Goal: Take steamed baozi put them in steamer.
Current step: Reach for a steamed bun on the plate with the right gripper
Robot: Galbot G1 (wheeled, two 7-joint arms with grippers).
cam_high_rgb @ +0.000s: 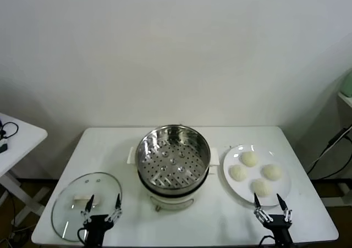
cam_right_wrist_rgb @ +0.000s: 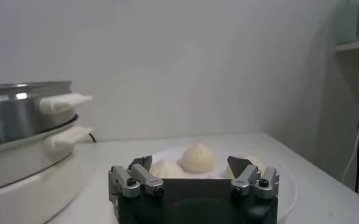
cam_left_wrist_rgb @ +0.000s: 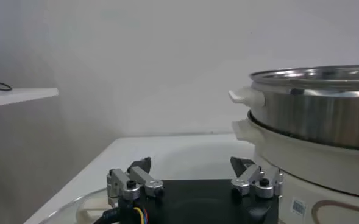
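Observation:
Several cream-white steamed baozi point(cam_high_rgb: 249, 159) lie on a white plate point(cam_high_rgb: 230, 177) at the table's right. The shiny steel steamer point(cam_high_rgb: 172, 153) with its perforated tray stands empty at the table's middle on a white base. My right gripper point(cam_high_rgb: 271, 204) hovers open at the front edge, just in front of the nearest baozi point(cam_high_rgb: 260, 187), nothing between its fingers. The right wrist view shows that gripper point(cam_right_wrist_rgb: 190, 163) open with a baozi point(cam_right_wrist_rgb: 197, 158) beyond it. My left gripper point(cam_high_rgb: 103, 205) waits open at the front left over the glass lid; the left wrist view shows this gripper point(cam_left_wrist_rgb: 192, 164) open beside the steamer point(cam_left_wrist_rgb: 316, 103).
A round glass lid point(cam_high_rgb: 82, 196) lies flat at the front left of the white table point(cam_high_rgb: 110, 143). A second small white table point(cam_high_rgb: 16, 132) stands off to the left. A cable point(cam_high_rgb: 330, 149) hangs at the far right.

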